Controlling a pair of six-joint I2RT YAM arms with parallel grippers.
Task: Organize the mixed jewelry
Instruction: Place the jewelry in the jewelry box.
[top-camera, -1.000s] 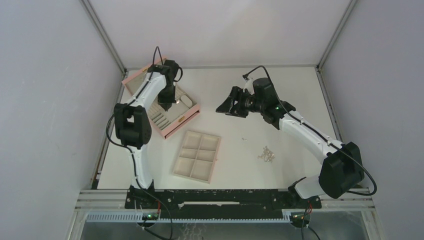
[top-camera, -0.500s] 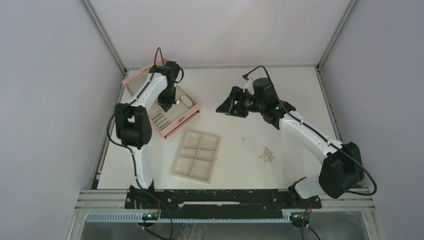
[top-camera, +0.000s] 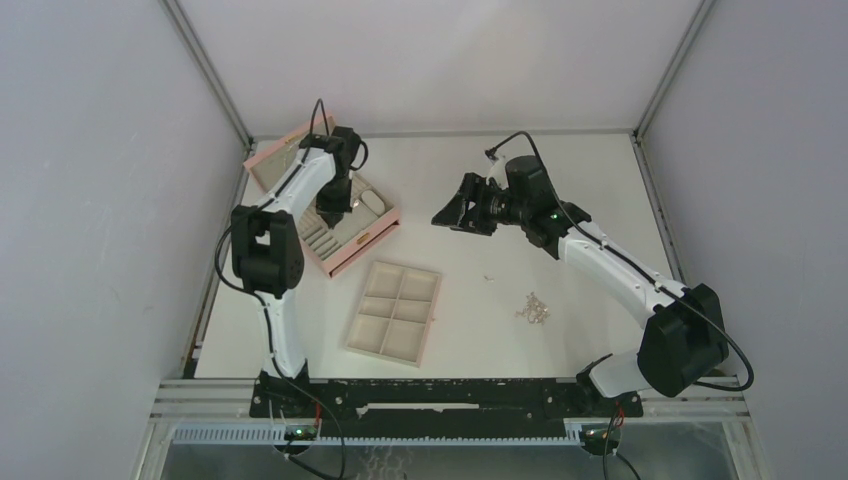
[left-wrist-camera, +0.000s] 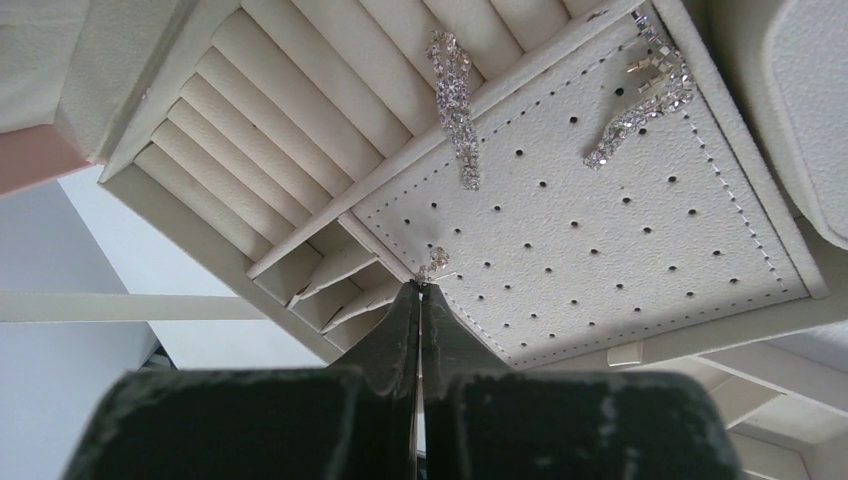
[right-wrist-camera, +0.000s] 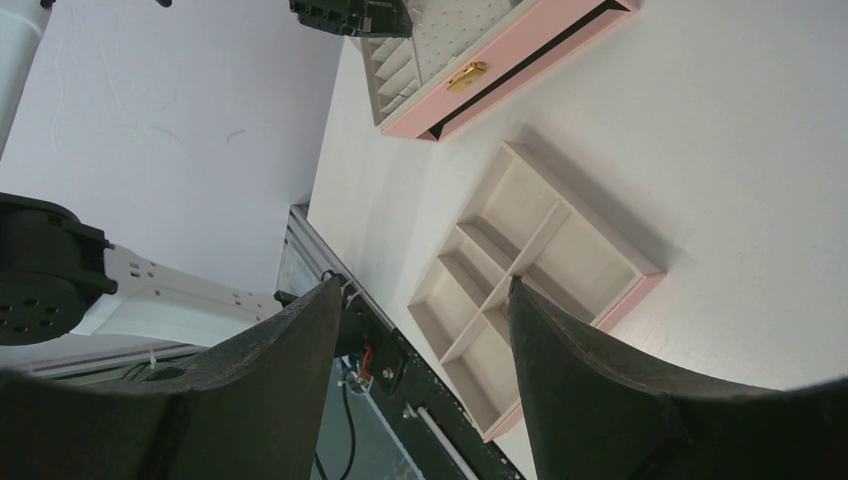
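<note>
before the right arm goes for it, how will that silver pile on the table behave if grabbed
The silver pile looks like a clump of tiny pieces, so a pinch would probably lift only some. On the smooth table it seems light enough to scatter if pushed.

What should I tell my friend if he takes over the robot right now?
Left gripper: shut, over the pink jewelry box's holed panel, with a small stud at its tips. I cannot tell whether it is gripped.
Right gripper: open, holding nothing, above the table.
Done: two crystal strands lie in the box.
Left: the silver pile and a stray bit sit on the table. The six-compartment tray has nothing in it.
</note>
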